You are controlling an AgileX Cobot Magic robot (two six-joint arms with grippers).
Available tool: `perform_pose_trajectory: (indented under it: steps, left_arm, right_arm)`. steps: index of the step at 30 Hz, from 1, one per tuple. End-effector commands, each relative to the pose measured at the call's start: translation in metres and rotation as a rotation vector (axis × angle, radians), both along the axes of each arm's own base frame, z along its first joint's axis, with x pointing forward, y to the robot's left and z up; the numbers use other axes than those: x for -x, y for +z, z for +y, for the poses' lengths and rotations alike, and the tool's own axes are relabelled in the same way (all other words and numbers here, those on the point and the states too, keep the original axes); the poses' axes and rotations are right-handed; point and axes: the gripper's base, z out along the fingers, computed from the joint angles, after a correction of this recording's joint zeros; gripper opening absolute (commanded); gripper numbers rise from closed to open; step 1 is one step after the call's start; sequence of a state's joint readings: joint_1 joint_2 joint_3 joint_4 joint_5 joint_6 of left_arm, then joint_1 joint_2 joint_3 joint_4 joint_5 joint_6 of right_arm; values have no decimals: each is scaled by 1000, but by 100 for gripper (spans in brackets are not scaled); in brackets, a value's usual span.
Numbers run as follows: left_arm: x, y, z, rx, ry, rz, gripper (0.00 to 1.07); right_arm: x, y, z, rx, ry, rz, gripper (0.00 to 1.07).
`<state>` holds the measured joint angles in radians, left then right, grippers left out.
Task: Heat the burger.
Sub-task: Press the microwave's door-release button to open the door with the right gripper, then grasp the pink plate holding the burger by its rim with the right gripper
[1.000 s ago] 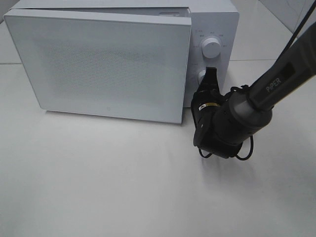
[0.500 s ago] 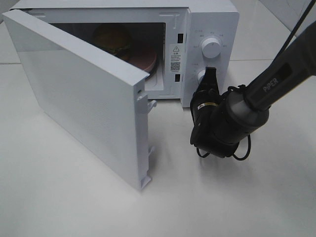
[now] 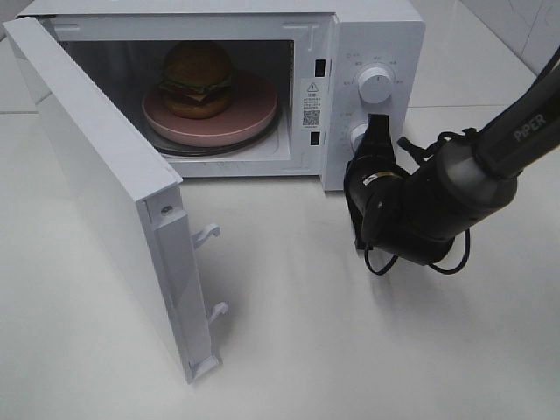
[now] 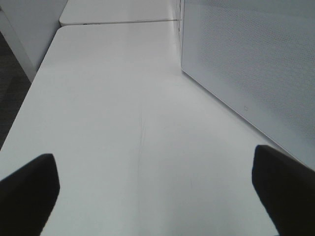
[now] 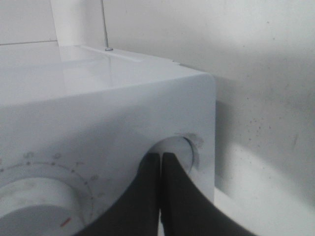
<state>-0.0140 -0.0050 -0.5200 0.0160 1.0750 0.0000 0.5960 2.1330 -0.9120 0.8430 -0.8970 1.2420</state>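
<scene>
The burger, with a golden-brown bun, green lettuce and dark patty, sits on a round pink plate inside the white microwave. The microwave door stands swung wide open to the left. My right gripper is shut and empty, its tips against the lower round button on the control panel, below the upper dial. In the right wrist view the shut fingers touch that button. My left gripper is open and empty over bare table, beside the door's outer face.
The microwave stands at the back of a white table. The open door juts toward the table's front left. The right arm reaches in from the right. A wall sits behind the microwave.
The microwave door has swung from shut to wide open, showing the burger and plate. The right gripper stayed at the lower button, and its arm has lowered and shifted slightly right.
</scene>
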Motion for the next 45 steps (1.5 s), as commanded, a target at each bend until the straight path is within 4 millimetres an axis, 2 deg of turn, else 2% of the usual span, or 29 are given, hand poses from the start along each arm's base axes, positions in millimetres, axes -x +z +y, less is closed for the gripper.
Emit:
perform_pose_trajectory:
  steps: [1,6,14,16,17,19,20,21,23,24,25,27,29,30,31,32,36,38,39,41,42,44,45]
  left_arm:
    - [0,-1,0,2,0,-11,101]
    - [0,-1,0,2,0,-11,101]
    - [0,-1,0,2,0,-11,101]
    - [0,-1,0,2,0,-11,101]
    - [0,-1,0,2,0,-11,101]
    - [0,-1,0,2,0,-11,101]
    - [0,-1,0,2,0,-11,101]
    - [0,-1,0,2,0,-11,101]
    - [0,-1,0,2,0,-11,101]
    - [0,-1,0,2,0,-11,101]
    - [0,-1,0,2,0,-11,101]
    - [0,-1,0,2,0,-11,101]
    - [0,-1,0,2,0,-11,101]
    - [0,-1,0,2,0,-11,101]
    - [0,-1,0,2,0,-11,101]
    - [0,-1,0,2,0,-11,101]
    - [0,-1,0,2,0,-11,101]
    - [0,-1,0,2,0,-11,101]
    - [0,-1,0,2,0,-11,101]
    - [0,-1,0,2,0,-11,101]
    - [0,-1,0,2,0,-11,101]
    - [0,-1,0,2,0,-11,101]
    - [0,-1,0,2,0,-11,101]
  right_arm:
    - [5,18,2,39,91,-23,0]
    - [20,18,-1,87,166,83,0]
    - [44,30,-8,233,345,192,0]
    - [53,39,-10,328,483,229,0]
    - [53,39,-10,328,483,229,0]
    - [58,51,-11,430,654,254,1]
    - [58,51,-11,430,654,254,1]
    - [62,57,-13,487,751,267,1]
    - [64,61,-15,521,800,271,1]
    - [67,67,-19,576,882,282,1]
    - [67,67,-19,576,882,282,1]
    - [74,74,-27,659,1011,328,2]
    - [76,76,-31,690,1058,350,2]
    - [79,82,-36,748,1143,383,2]
    - [79,82,-36,748,1143,383,2]
    - [81,88,-41,814,1236,414,3]
    - [84,97,-44,905,1370,441,4]
    - [86,105,-44,985,1524,463,5]
    - [86,105,-44,985,1524,463,5]
    - [87,113,-43,1053,1677,452,5]
    - [87,113,-43,1053,1677,452,5]
    - [89,121,-42,1144,1863,404,5]
    - [89,121,-42,1144,1863,404,5]
